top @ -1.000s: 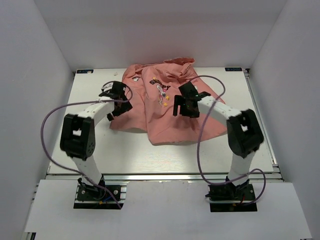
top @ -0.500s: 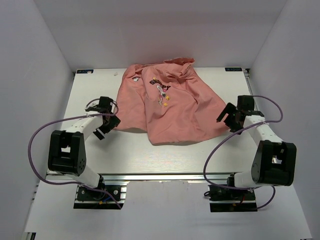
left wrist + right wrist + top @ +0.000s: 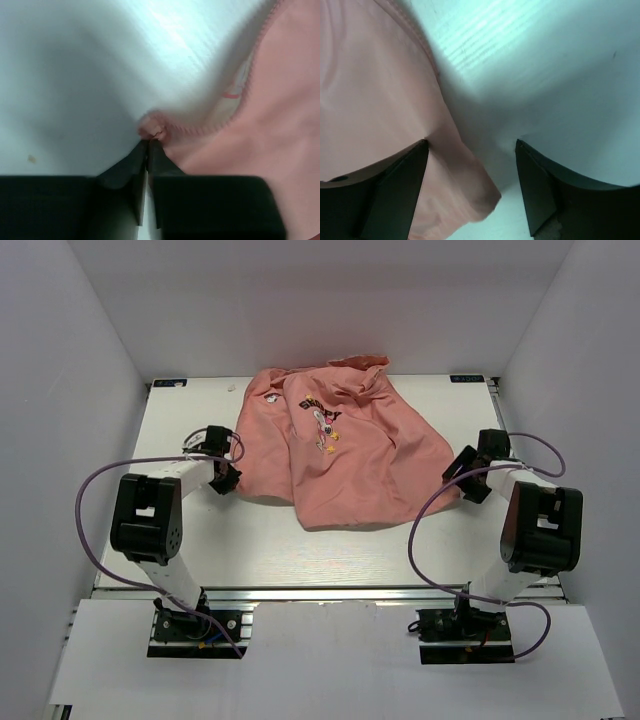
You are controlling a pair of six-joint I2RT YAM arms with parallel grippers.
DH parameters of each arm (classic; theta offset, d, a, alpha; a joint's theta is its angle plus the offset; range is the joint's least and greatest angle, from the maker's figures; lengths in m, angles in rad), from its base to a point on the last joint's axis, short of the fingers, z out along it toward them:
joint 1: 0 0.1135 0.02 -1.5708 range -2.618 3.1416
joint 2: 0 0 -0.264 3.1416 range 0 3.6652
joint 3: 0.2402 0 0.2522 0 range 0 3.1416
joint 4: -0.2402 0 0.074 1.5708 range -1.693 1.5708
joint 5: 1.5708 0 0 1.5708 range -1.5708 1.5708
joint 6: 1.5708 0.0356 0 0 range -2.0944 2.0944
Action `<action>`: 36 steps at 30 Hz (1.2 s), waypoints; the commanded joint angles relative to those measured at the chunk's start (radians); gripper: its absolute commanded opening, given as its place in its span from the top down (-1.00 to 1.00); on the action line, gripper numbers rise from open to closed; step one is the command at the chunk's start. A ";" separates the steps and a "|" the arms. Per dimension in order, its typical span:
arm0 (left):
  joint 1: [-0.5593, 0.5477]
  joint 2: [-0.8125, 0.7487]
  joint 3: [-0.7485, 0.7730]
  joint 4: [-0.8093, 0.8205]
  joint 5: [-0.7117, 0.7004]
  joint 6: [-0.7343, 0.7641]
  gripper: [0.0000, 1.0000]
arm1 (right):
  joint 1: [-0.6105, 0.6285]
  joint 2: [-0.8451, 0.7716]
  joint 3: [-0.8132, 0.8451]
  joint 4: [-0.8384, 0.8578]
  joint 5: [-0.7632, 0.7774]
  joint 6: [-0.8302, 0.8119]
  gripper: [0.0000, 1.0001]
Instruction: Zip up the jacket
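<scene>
Both arms lie low over the white tabletop point(image 3: 250, 545), elbows folded back above their bases, wrists at opposite edges of the jacket point(image 3: 350, 460). The jacket lies crumpled, salmon-pink side up, across the middle and far part of the tabletop. The left gripper point(image 3: 148, 144), at the jacket's left edge, is closed tight, pinching a small bunched bit of pink hem. The right gripper point(image 3: 472, 145), at the jacket's right corner, stands wide open with the fabric's edge between its fingers point(image 3: 395, 190), holding nothing. Purple cables point(image 3: 80, 520) loop beside each arm. A small printed logo point(image 3: 322, 426) shows on the jacket's far half.
</scene>
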 commanded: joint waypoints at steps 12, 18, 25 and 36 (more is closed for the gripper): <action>-0.003 -0.169 -0.099 0.027 -0.089 0.012 1.00 | 0.225 -0.180 0.090 0.109 0.190 -0.269 1.00; -0.003 -0.347 -0.184 0.070 -0.142 0.044 1.00 | 0.637 -0.319 0.005 0.051 0.364 -0.362 1.00; -0.003 -0.375 -0.178 0.044 -0.134 0.055 1.00 | 1.074 -0.261 -0.100 0.029 0.452 -0.354 0.62; -0.216 -0.447 -0.091 0.073 -0.141 0.182 1.00 | 1.161 -0.441 -0.103 -0.066 0.472 -0.155 -0.79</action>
